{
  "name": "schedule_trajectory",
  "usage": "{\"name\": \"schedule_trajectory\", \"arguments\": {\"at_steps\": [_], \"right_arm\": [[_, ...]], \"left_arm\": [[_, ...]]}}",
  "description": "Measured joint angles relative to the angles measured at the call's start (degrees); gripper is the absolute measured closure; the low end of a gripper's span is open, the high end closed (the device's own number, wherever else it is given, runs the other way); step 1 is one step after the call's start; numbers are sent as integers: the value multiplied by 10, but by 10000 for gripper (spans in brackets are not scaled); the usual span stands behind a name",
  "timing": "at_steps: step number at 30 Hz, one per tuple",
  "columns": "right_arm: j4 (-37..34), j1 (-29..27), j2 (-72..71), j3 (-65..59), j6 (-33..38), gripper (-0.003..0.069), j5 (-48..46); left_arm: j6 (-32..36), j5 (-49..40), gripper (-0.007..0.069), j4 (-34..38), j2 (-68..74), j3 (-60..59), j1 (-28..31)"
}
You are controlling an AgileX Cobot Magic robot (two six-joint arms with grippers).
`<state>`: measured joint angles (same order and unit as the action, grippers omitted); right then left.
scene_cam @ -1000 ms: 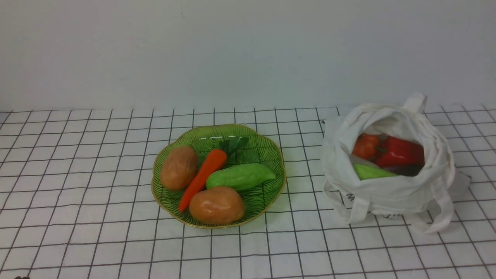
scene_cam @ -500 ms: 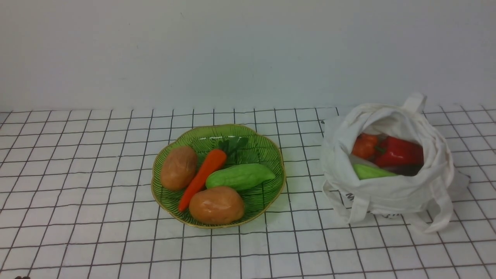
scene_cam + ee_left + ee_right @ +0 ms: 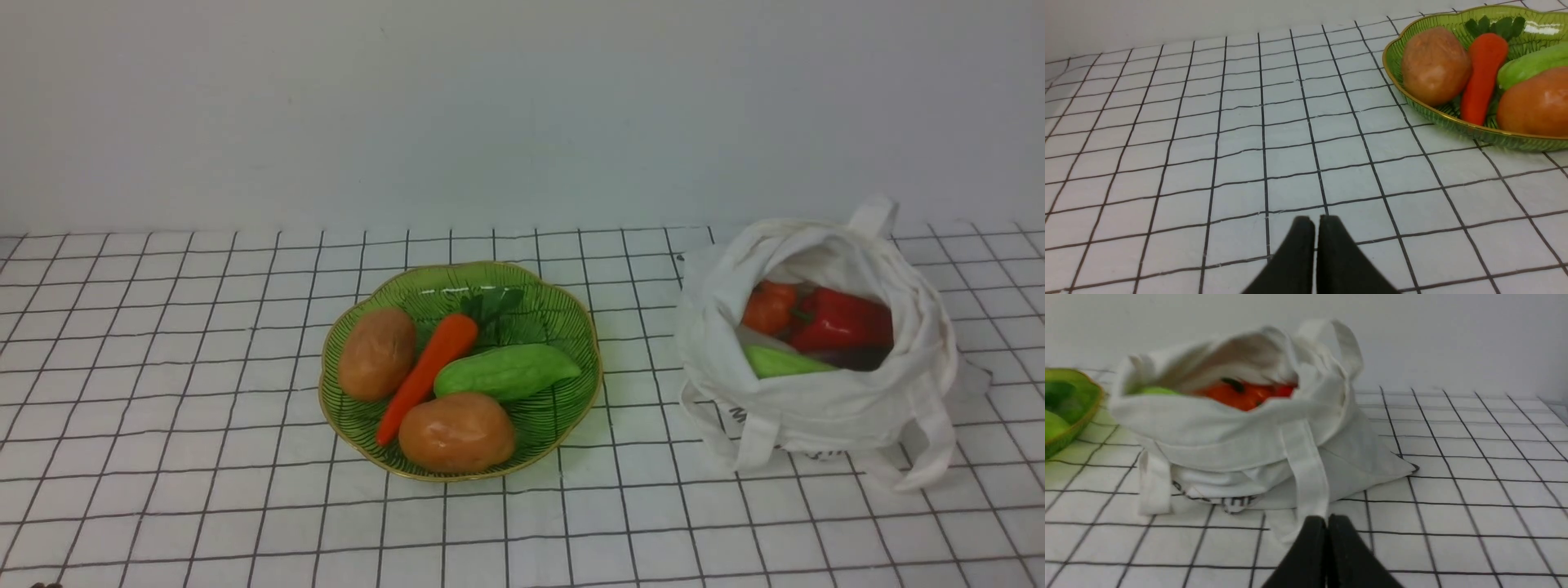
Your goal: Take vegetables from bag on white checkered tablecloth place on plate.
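On the white checkered tablecloth [image 3: 163, 367] the green plate [image 3: 563, 314] holds two potatoes [image 3: 377, 353] [image 3: 457, 433], a carrot [image 3: 429, 371] and a pale green gourd [image 3: 506, 371]. To its right the white bag [image 3: 824, 400] sits open with a red pepper [image 3: 845, 320], an orange vegetable [image 3: 769, 309] and another green gourd [image 3: 784, 362] inside. Neither arm shows in the front view. My left gripper [image 3: 1316, 222] is shut and empty, low over bare cloth short of the plate [image 3: 1453, 120]. My right gripper [image 3: 1327, 520] is shut and empty, just in front of the bag [image 3: 1241, 433].
A plain white wall [image 3: 522, 106] rises behind the table. The bag's strap handles [image 3: 931, 441] lie loose on the cloth at its front. Bare cloth stretches left of the plate and along the front edge.
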<state>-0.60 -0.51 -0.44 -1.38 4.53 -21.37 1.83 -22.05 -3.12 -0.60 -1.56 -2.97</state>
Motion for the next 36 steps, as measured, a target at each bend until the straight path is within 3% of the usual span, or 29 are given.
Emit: {"name": "schedule_trajectory", "arguments": {"at_steps": [36], "right_arm": [[1, -7, 0, 1, 2, 673, -5]], "left_arm": [[0, 0, 633, 0, 0, 0, 0]]}}
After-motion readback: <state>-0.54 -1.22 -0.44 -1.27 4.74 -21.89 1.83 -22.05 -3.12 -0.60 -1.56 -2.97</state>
